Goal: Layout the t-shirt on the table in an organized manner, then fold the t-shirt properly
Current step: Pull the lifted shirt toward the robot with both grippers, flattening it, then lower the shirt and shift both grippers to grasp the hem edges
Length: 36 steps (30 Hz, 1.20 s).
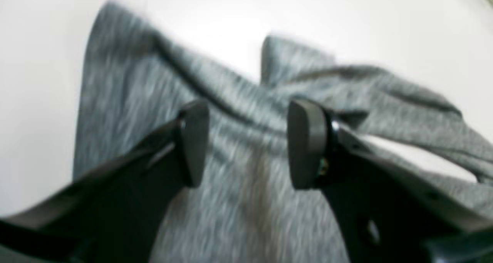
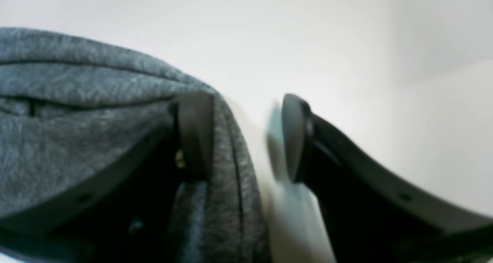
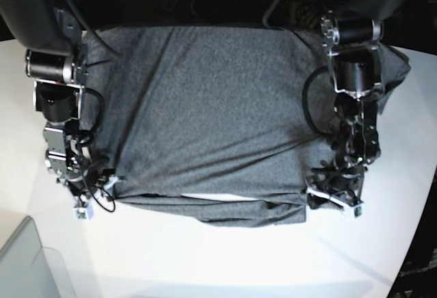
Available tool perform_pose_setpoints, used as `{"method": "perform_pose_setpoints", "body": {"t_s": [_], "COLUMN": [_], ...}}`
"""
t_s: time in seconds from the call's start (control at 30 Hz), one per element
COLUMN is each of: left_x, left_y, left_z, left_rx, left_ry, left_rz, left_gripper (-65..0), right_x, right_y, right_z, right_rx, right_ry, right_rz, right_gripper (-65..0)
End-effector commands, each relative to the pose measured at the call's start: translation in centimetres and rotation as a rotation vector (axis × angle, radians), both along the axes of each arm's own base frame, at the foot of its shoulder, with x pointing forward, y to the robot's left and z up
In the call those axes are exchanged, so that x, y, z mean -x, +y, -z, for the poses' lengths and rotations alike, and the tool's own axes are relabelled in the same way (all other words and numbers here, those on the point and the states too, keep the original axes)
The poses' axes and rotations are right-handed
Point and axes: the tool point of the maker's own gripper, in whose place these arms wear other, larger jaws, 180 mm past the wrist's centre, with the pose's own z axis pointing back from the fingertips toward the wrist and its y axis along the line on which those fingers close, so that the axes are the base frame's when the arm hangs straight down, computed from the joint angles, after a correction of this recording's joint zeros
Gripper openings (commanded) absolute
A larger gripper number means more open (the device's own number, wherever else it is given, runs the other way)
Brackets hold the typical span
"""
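1. The t-shirt (image 3: 212,113) lies spread over the middle of the white tabletop (image 3: 225,264). Its far edge runs along the tabletop's far edge; its near edge is doubled back on itself in a thick band, with a sliver of white showing inside the fold.
2. The cloth is mostly flat, with diagonal creases running toward both near corners. One sleeve bulges out near the tabletop's edge on the left arm's side.
3. The left gripper (image 1: 246,143) hangs over the shirt at its near corner. The jaws stand apart, grey knit shows plainly between them, and nothing is pinched. This view is blurred.
4. The right gripper (image 2: 246,136) sits at the opposite near corner. The jaws are apart: one finger (image 2: 194,134) rests over the cloth, the other is off it above bare tabletop, so the folded edge lies partly inside the gap. No clamp shows.
5. Handling, as I judge it: a light, soft, limp knit. It will sag and drape from any hold, stretch a little if pulled, and slide easily on the glossy surface. It is not fragile.
6. Where to take it: at the two near corners of the doubled band, both layers together, so the fold carries evenly. A pinch on one layer alone would likely peel the fold open.
7. Stage, by my reading: laying out looks done and the first fold is made or under way. Uneven lift between the arms could skew the hem.
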Motion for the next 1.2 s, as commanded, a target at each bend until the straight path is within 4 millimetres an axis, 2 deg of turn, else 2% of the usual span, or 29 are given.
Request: {"method": "perform_pose_setpoints", "body": {"t_s": [0.0, 0.13, 0.2, 0.3, 0.43, 0.53, 0.63, 0.7, 0.77, 0.83, 0.9, 1.0, 1.1, 1.17], "left_x": [-1.6, -2.3, -2.0, -2.0, -1.8, -1.9, -1.9, -1.9, -1.9, -1.7, -1.6, -1.5, -1.4, -1.4], "left_y": [0.4, -1.1, -1.4, -1.3, -0.8, 0.1, 0.3, 0.3, 0.4, 1.2, 1.8, 2.0, 2.0, 2.0], "left_z": [-1.9, 0.5, 2.4, 3.7, 4.3, 4.1, 3.9, 3.9, 3.9, 4.0, 4.0, 4.1, 4.2, 4.2], "left_rx": [-0.021, -0.06, -0.084, -0.106, -0.112, -0.126, -0.129, -0.13, -0.132, -0.142, -0.152, -0.153, -0.152, -0.152], "left_ry": [-0.058, -0.061, -0.039, -0.033, -0.028, -0.033, -0.036, -0.037, -0.037, -0.033, -0.03, -0.027, -0.026, -0.024], "left_rz": [-0.001, 0.032, 0.04, 0.036, 0.019, 0.013, 0.012, 0.011, 0.012, 0.005, 0.0, -0.001, 0.0, 0.0], "left_gripper": [-32.7, -32.7, -32.7, -32.7, -32.7, -32.7, -32.7, -32.7, -32.7, -32.7, -32.7, -32.7, -32.7, -32.7], "right_x": [-2.1, -2.8, -3.0, -3.2, -1.8, -0.1, 2.6, 4.3, 5.1, 5.9, 6.3, 5.5, 4.9, 4.2], "right_y": [-0.3, -0.4, -0.4, -0.4, -0.4, 0.4, 2.6, 3.8, 5.0, 5.2, 5.5, 5.4, 3.5, 3.0], "right_z": [-2.9, -4.3, -5.1, -6.2, -7.1, -7.6, -6.9, -5.7, -4.4, -3.0, -1.2, 0.3, 1.6, 2.1], "right_rx": [0.011, 0.029, 0.038, 0.051, 0.108, 0.149, 0.163, 0.158, 0.132, 0.121, 0.097, 0.068, 0.066, 0.052], "right_ry": [-0.087, -0.128, -0.151, -0.187, -0.179, -0.15, -0.091, -0.05, -0.024, 0.012, 0.06, 0.079, 0.11, 0.125], "right_rz": [0.002, -0.005, -0.008, -0.016, -0.037, -0.062, -0.09, -0.107, -0.115, -0.116, -0.113, -0.105, -0.08, -0.066], "right_gripper": [-35.5, -35.5, -35.5, -35.5, -35.5, -35.5, -35.6, -35.6, -35.6, -35.6, -35.6, -35.6, -35.5, -35.5]}}
